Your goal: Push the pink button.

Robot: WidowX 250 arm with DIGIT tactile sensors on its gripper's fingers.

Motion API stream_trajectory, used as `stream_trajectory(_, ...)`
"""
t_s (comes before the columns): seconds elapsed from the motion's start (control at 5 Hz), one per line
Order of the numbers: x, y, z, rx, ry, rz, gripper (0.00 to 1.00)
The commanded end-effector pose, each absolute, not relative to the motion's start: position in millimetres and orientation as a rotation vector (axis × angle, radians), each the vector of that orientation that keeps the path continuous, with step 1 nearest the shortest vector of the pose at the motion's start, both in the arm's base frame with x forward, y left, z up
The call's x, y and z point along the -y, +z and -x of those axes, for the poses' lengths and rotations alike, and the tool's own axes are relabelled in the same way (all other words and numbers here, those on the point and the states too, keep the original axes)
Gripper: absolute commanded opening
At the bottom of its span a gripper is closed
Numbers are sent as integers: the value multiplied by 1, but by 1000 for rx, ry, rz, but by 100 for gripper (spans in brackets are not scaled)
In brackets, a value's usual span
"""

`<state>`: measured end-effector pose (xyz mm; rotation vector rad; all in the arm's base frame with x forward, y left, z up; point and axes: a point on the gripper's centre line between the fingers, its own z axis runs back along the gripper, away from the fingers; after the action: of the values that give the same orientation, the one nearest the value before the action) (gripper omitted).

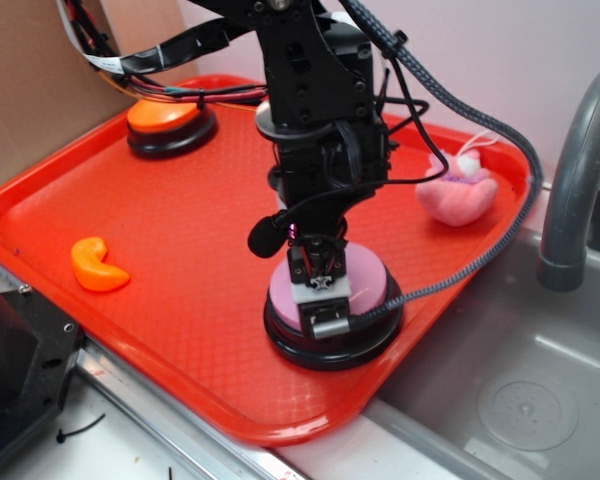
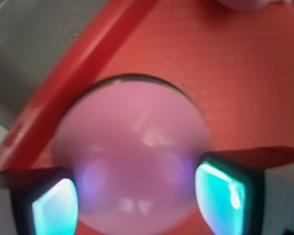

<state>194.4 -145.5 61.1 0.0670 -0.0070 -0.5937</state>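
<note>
Centrally, smooth pink button (image 2: 132, 156) dome, claw (image 2: 137, 200) fingers apart, ribbed red tray (image 2: 245, 73)

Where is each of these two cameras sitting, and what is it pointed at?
Exterior: off to the side and above, looking down on the red tray; shows the arm and gripper over the pink button.
Wrist: on the arm itself, looking straight down at the pink button; only the fingertips show, spread apart.
Both share the pink button, tray and gripper.
</note>
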Motion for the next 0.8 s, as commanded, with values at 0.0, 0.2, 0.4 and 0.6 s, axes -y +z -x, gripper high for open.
stream_trajectory(0.0,152,113,-192,120,-530,-78,100)
stream_trajectory(0.2,153,114,-192,121,-522,-78,100)
stream_trajectory(0.4,156,92,-193,86,-530,-57,100)
stream_trajectory(0.6,159,69,-190,52,-540,-41,100)
